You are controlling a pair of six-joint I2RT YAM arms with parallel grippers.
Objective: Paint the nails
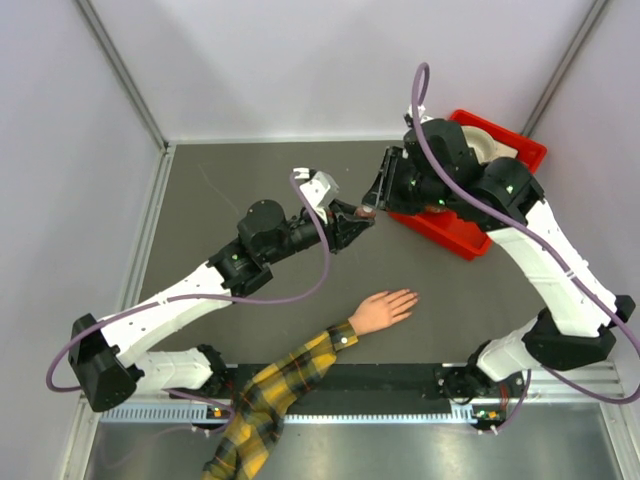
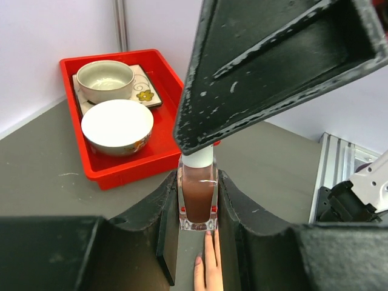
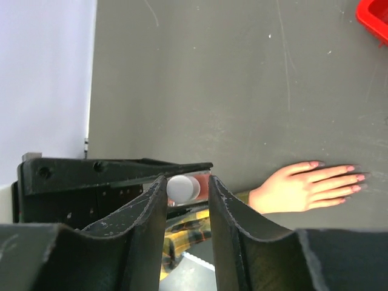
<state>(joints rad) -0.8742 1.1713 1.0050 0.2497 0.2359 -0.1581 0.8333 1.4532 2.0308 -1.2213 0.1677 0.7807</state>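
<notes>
One dark grey tabletop (image 1: 250, 180) noted, matt and faintly scratched, boxed in by pale lilac-white walls with metal posts in the far corners and a ribbed aluminium rail (image 1: 380, 408) along the near edge.

Counted one container: a red tray (image 2: 121, 176) at the far right of the table. Found two bowls inside, side by side: a cream-green bowl (image 2: 106, 79) seated on a square patterned plate (image 2: 145, 94) toward the back, and a white bowl (image 2: 116, 124) in front of it.

Counted one each of the rest: one nail-polish bottle (image 2: 198, 203), clear glass with brown-red polish and a white cap (image 3: 182, 188), and one peach mannequin hand (image 1: 383, 310) in a yellow-and-dark plaid sleeve (image 1: 285, 385). Counted two arms.

Saw the left gripper (image 1: 357, 216) clamped on the bottle's glass body, above the table and just left of the tray in the top view. Saw the right gripper (image 3: 185, 182) drawn narrow about the cap, one finger touching it; could not tell whether the grip was closed on it.

Found the nails (image 3: 350, 168) at the fingertips of the mannequin hand, palm down on the table near the middle, nearer the arm bases than the bottle and apart from both grippers. Looked pinkish in the right wrist view, too small to judge from the top.
</notes>
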